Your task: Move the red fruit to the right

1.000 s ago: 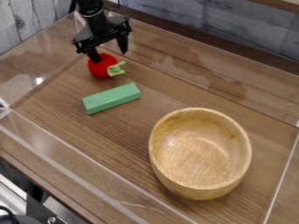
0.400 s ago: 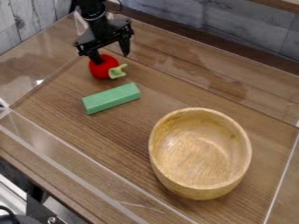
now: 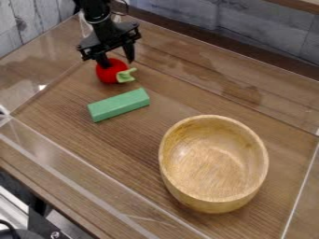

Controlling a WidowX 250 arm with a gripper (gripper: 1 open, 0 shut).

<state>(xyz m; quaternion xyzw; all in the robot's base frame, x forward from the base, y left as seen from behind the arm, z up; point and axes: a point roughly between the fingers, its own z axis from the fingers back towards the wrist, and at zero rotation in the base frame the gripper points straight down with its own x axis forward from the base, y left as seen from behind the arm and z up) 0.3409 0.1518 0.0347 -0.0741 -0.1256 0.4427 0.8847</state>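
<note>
Lower right of the frame holds the wooden bowl (image 3: pixel 214 162), and the green block (image 3: pixel 118 105) lies left of centre. At upper left the red fruit (image 3: pixel 111 69) rests on the table (image 3: pixel 212 89) with the gripper (image 3: pixel 110 53) straddling it; whether the jaws already pinch, I cannot tell. This looks like the grasping step, so next comes a firm squeeze, a lift and a carry rightward.

Wood-grain table (image 3: pixel 187 93), clear low walls around it, grey plank wall (image 3: pixel 249 23) behind
</note>
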